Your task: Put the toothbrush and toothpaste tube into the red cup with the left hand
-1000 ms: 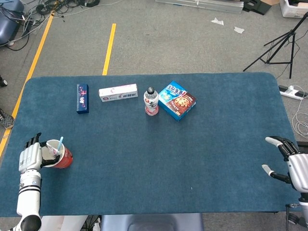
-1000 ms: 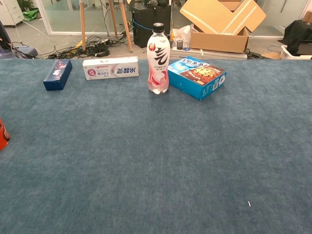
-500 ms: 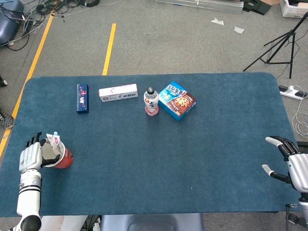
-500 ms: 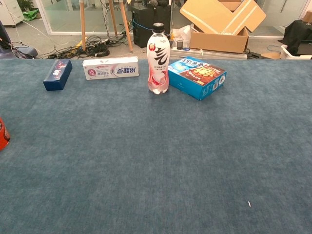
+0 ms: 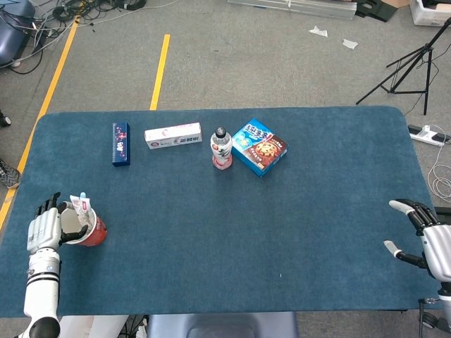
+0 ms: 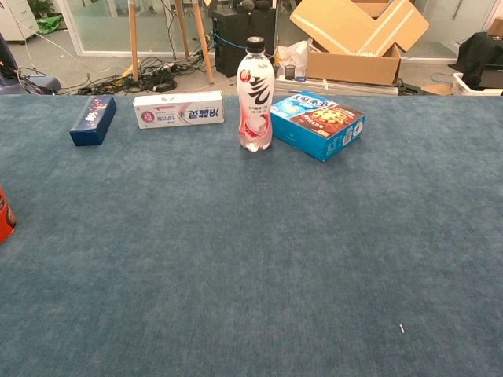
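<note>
The red cup (image 5: 89,229) stands near the table's front left corner; the chest view catches only a sliver of the cup (image 6: 4,217) at its left edge. A white-and-pink toothpaste tube (image 5: 82,208) sticks up out of the cup, and a light-blue toothbrush tip (image 5: 82,196) shows just above it. My left hand (image 5: 44,228) is right beside the cup on its left, fingers spread upward and thumb toward the cup wall, holding nothing. My right hand (image 5: 421,234) hovers at the table's front right edge, fingers apart and empty. Neither hand shows in the chest view.
Along the far side lie a dark blue box (image 5: 120,143), a white toothpaste carton (image 5: 173,135), an upright pink drink bottle (image 5: 221,148) and a blue cookie box (image 5: 258,146). The table's left edge (image 5: 21,176) runs close to the cup.
Inside the cup, the toothbrush and tube have shifted and now stick up higher at the right side. The left hand has barely moved; the right hand is still.
</note>
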Tool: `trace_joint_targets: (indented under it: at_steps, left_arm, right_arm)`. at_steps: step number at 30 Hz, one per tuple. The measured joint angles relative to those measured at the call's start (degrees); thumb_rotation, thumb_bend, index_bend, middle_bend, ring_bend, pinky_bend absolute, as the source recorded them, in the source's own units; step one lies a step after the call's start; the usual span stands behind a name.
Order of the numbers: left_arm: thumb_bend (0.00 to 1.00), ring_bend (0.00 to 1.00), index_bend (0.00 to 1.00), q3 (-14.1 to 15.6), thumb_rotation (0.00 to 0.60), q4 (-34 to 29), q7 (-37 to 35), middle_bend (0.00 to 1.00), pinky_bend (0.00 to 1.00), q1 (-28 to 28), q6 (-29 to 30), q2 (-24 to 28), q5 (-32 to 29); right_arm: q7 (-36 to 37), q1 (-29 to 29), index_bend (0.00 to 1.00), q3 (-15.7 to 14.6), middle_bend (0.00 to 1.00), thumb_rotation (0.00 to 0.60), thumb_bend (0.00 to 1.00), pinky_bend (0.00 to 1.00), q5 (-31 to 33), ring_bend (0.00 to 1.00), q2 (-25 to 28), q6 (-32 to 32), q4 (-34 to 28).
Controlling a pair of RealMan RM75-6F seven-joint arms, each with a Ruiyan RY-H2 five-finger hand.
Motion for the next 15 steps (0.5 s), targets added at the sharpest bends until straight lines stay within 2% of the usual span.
trace_joint_targets:
  at_steps: [15]
  left_arm:
    - [0.24, 0.00, 0.33, 1.2, 0.600, -6.1, 0.2, 0.07, 0.00, 2.3, 5.0, 2.2, 5.7]
  right_arm:
    - [-0.7, 0.1, 0.26, -0.1, 0.25, 0.600, 0.12, 0.60, -0.1, 0.22, -0.1, -0.2, -0.2]
